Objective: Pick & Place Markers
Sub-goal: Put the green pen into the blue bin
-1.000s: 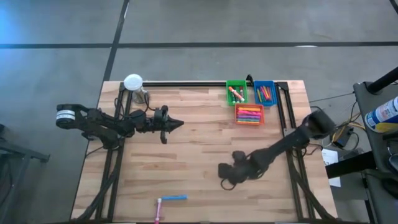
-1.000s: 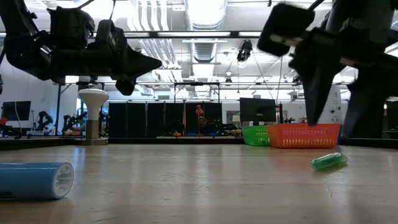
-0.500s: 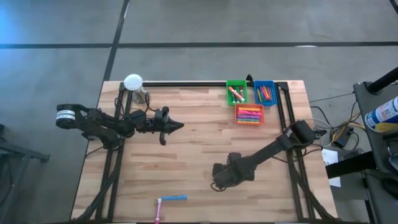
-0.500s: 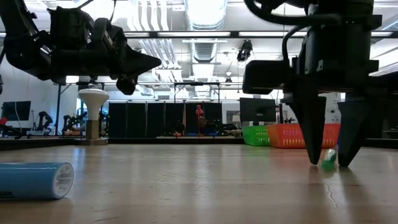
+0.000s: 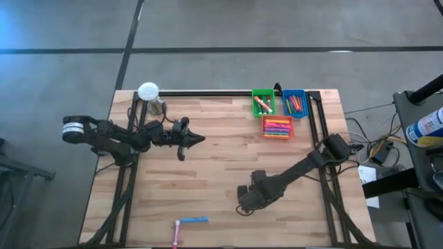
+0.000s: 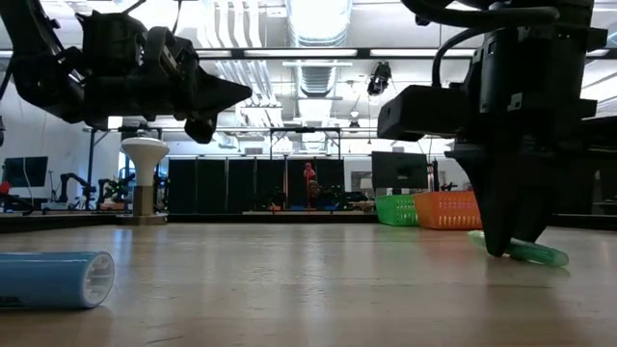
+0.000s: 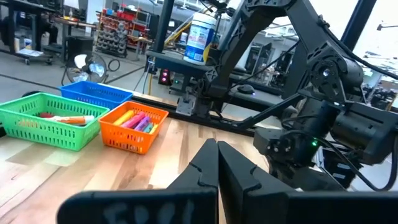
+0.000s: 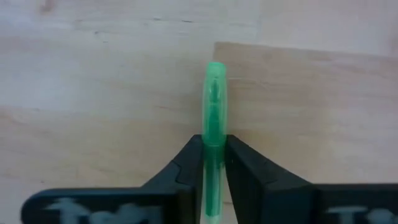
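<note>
The right arm is reaching in from the table's right edge, stretching diagonally toward the near middle, its wrist bending down so that the right gripper (image 5: 243,202) is pointing at the tabletop with its fingertips touching the wood; its two dark fingers (image 8: 186,165) are pressing in on either side of a green marker (image 8: 214,118), gripping it. The left arm is waiting above the left half of the table, lying roughly level and pointing toward the centre, and the left gripper (image 5: 199,139) is holding its fingers shut together, tips meeting, with nothing between them
</note>
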